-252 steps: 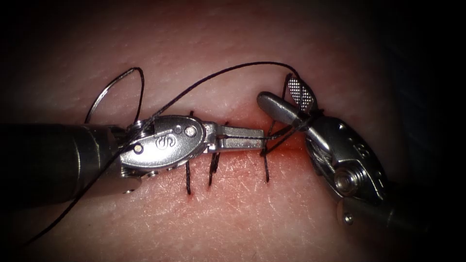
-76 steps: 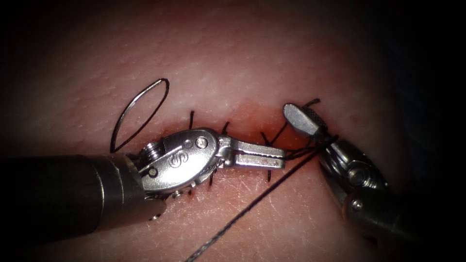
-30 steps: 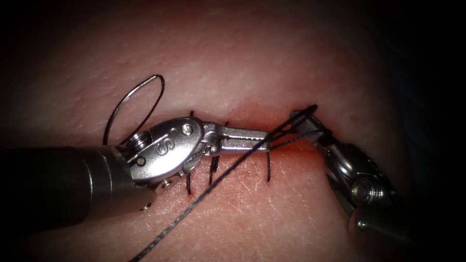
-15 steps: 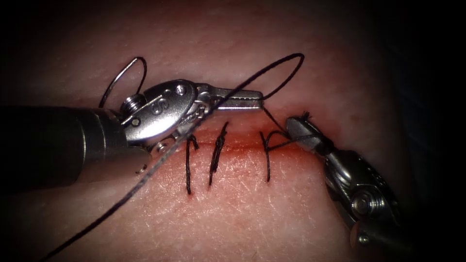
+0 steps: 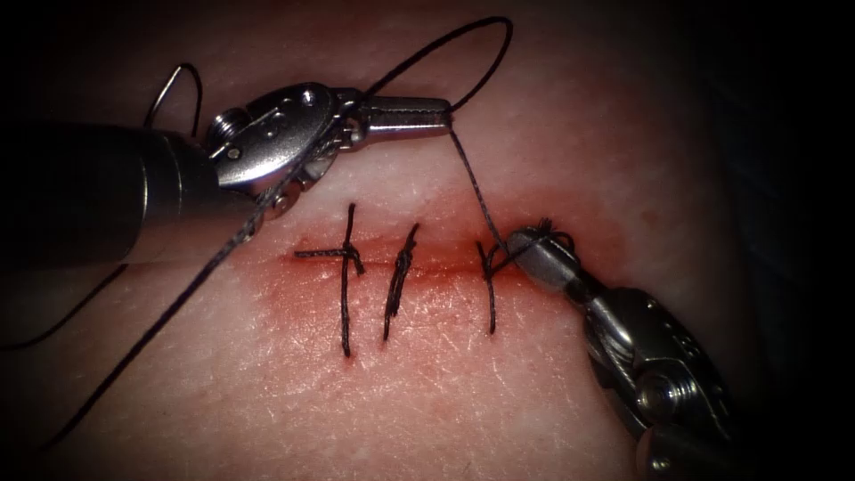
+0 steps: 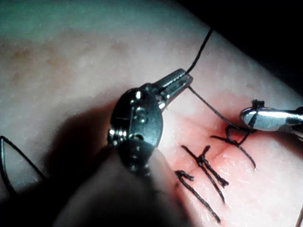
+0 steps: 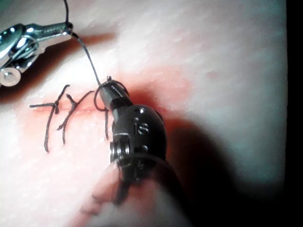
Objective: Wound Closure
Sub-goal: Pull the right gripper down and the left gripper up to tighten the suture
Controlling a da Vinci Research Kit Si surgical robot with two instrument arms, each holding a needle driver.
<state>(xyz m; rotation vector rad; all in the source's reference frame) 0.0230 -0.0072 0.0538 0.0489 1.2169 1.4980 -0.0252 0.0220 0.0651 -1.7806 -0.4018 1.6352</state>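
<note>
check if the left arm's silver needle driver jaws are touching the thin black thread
Touching: in the endoscope view the left tool is shut on the black thread, which runs taut from its tip toward the rightmost stitch.

Tissue (image 5: 552,116) pale pink, red fluid (image 5: 445,272) along cut; thread (image 5: 470,183) black; pincers silver, shafts dark.

needle (image 5: 174,85) mostly hidden behind the left arm's shaft.

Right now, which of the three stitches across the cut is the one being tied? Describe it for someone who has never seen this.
Find the cut, the reddened line running across the tissue. Three dark stitches cross it; take the rightmost stitch, beside the right tool. Unlike its neighbours, it has thread running taut from it up to the left tool, and the right tool's shut jaws hold a short thread end at it.
</note>
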